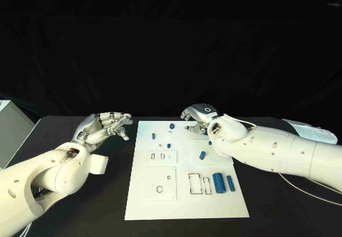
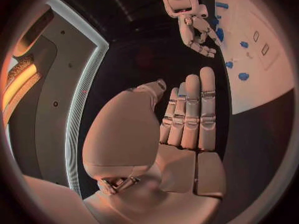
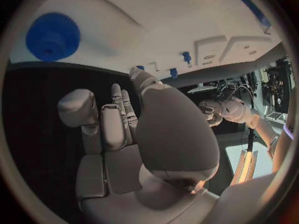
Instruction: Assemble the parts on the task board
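The white task board (image 1: pixel 187 200) lies in the middle of the black table. Small blue parts are spread on it: one near the far edge (image 1: pixel 172 126), one at mid-right (image 1: pixel 202 155), and two blue cylinders (image 1: pixel 218 181) beside a row of slots. My right hand (image 1: pixel 199 116) hovers over the board's far right corner, fingers partly curled with nothing in them (image 3: pixel 121 129). A blue gear (image 3: pixel 53 35) lies on the board under it. My left hand (image 1: pixel 106 126) is off the board's left edge, fingers straight and holding nothing (image 2: pixel 190 114).
A white box (image 1: pixel 11 128) stands at the table's left edge. White paper (image 1: pixel 310 131) lies at the far right, with a cable on the table near the right arm. The board has raised white plates with cut-outs (image 1: pixel 160 182) in its left half.
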You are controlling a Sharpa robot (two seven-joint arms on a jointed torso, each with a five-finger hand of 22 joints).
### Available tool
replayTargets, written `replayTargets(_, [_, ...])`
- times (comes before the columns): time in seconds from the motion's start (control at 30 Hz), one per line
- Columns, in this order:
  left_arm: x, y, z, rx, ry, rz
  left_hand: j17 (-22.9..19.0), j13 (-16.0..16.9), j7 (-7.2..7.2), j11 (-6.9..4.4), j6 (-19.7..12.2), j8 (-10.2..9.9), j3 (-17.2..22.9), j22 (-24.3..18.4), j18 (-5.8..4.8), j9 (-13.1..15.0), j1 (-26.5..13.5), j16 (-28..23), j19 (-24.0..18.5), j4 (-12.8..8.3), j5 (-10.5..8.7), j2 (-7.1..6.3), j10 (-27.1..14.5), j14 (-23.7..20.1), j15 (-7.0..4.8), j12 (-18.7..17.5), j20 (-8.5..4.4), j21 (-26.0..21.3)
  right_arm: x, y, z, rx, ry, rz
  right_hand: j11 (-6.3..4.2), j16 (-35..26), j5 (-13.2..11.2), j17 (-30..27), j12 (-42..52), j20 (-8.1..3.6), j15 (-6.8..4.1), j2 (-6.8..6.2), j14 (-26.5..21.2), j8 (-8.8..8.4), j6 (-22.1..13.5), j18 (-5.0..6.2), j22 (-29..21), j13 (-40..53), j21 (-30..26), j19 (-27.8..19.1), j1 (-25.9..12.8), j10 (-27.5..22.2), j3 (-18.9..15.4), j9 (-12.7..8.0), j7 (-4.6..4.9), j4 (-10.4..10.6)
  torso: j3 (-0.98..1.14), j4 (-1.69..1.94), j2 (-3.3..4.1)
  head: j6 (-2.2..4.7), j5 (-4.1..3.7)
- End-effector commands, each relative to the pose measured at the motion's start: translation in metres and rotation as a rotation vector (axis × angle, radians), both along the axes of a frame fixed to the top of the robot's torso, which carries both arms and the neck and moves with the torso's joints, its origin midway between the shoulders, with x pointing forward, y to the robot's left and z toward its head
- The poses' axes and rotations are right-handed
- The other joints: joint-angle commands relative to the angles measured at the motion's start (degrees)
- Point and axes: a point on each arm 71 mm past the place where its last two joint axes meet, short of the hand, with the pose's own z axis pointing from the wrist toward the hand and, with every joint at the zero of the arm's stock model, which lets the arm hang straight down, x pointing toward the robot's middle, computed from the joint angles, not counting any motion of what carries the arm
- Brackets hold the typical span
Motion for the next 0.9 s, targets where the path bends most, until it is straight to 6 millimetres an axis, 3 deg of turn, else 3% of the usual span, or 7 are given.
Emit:
replayTargets(0.03, [0.0, -0.001, 0.001, -0.004, -0.007, -0.017, 0.1, 0.1, 0.03, 0.11, -0.3, -0.3, 0.4, 0.1, 0.19, 0.1, 0.2, 0.3, -0.4, -0.1, -0.1, -0.62, -0.2, -0.3, -0.01, -0.4, -0.05, 0.3, -0.004, -0.017, 0.005, 0.118, 0.045, -0.036, -0.36, 1.1, 0.4, 1.8, 1.0, -0.13, -0.42, -1.36, 1.1, 0.06, 0.6, 0.16, 1.9, 0.9, 1.5, 0.7, -0.4, 3.9, 2.4, 0.1, 0.02, 1.0, 0.29, -0.47, -0.18, 0.27, -0.05])
replayTargets(0.17, [0.0, 0.0, 0.0, -0.003, -0.007, -0.014, 0.1, 0.1, 0.03, 0.11, -0.3, -0.3, 0.4, 0.1, 0.19, 0.1, 0.2, 0.3, -0.4, -0.1, -0.1, -0.62, -0.2, -0.3, -0.01, -0.4, -0.05, 0.3, -0.005, -0.045, 0.007, 0.168, 0.128, -0.093, -2.53, 4.3, 2.2, 8.5, 11.0, -1.4, -2.05, -3.57, 2.4, 0.4, 1.3, -0.93, 8.6, 7.9, 6.9, 2.5, -1.3, 15.5, 1.2, 0.5, -0.95, 1.1, 0.52, -0.73, -0.28, 0.42, -0.1])
replayTargets(0.2, [0.001, 0.0, 0.0, -0.003, -0.007, -0.013, 0.1, 0.1, 0.03, 0.11, -0.3, -0.3, 0.4, 0.1, 0.19, 0.1, 0.2, 0.3, -0.4, -0.1, -0.1, -0.62, -0.2, -0.3, -0.01, -0.4, -0.05, 0.3, -0.005, -0.051, 0.007, 0.175, 0.15, -0.107, -2.68, 4.8, 2.4, 9.2, 25.1, -1.84, -2.3, -3.43, 2.5, 0.59, 1.0, -1.09, 9.4, 21.9, 7.5, 2.6, -1.7, 15.4, -0.9, 0.7, -1.24, 0.7, 0.58, -0.79, -0.27, 0.43, -0.11])
replayTargets(0.23, [0.001, 0.001, 0.0, -0.003, -0.007, -0.013, 0.1, 0.1, 0.03, 0.11, -0.3, -0.3, 0.4, 0.1, 0.19, 0.1, 0.2, 0.3, -0.4, -0.1, -0.1, -0.62, -0.2, -0.3, -0.01, -0.4, -0.05, 0.3, -0.004, -0.056, 0.006, 0.178, 0.171, -0.12, -2.59, 5.8, 3.0, 11.1, 50.0, -1.68, -2.02, -1.74, 2.6, 0.98, -0.1, -1.46, 11.4, 48.0, 9.0, 2.7, -1.4, 10.0, -2.9, 1.2, -0.63, 1.1, 0.62, -0.85, -0.26, 0.46, -0.12])
replayTargets(0.37, [0.001, 0.001, -0.001, -0.002, -0.005, -0.012, 0.1, 0.1, 0.03, 0.11, -0.3, -0.3, 0.4, 0.1, 0.19, 0.1, 0.2, 0.3, -0.4, -0.1, -0.1, -0.62, -0.2, -0.3, -0.01, -0.4, -0.05, 0.3, -0.002, -0.07, 0.003, 0.175, 0.235, -0.162, -1.41, 9.1, 3.5, 19.6, 75.2, -0.73, -1.0, -1.81, 4.1, 2.08, -1.7, -2.6, 18.5, 74.5, 14.5, 4.2, -1.5, 19.0, -4.8, 1.7, -0.06, 3.2, 0.88, -0.95, -0.2, 0.37, -0.07])
replayTargets(0.53, [0.001, 0.001, -0.002, -0.003, -0.003, -0.013, 0.1, 0.1, 0.03, 0.11, -0.3, -0.3, 0.4, 0.1, 0.19, 0.1, 0.2, 0.3, -0.4, -0.1, -0.1, -0.62, -0.2, -0.3, -0.01, -0.4, -0.05, 0.3, 0.0, -0.079, -0.001, 0.162, 0.282, -0.2, -0.79, 11.3, 3.7, 26.3, 81.9, -0.07, -0.37, -1.26, 5.2, 3.19, -2.4, -3.65, 24.3, 82.0, 19.1, 5.5, -1.3, 24.1, -6.6, 2.1, 0.33, 4.3, 0.93, -0.79, -0.17, 0.19, -0.1])
replayTargets(0.9, [0.001, 0.001, -0.004, -0.003, 0.002, -0.014, 0.1, 0.1, 0.01, 0.11, -0.3, -0.3, 0.4, 0.2, 0.19, 0.1, 0.2, 0.3, -0.5, -0.1, -0.1, -0.66, -0.3, -0.4, 0.0, -0.4, -0.03, 0.5, 0.007, -0.085, -0.007, 0.123, 0.343, -0.251, -0.58, 12.0, 4.2, 29.2, 83.8, 0.24, -0.11, -1.05, 5.7, 3.8, -2.7, -4.15, 27.0, 84.3, 21.2, 6.0, -1.7, 26.2, -7.6, 2.3, 0.49, 4.4, 0.81, -0.86, -0.09, -0.26, -0.05])
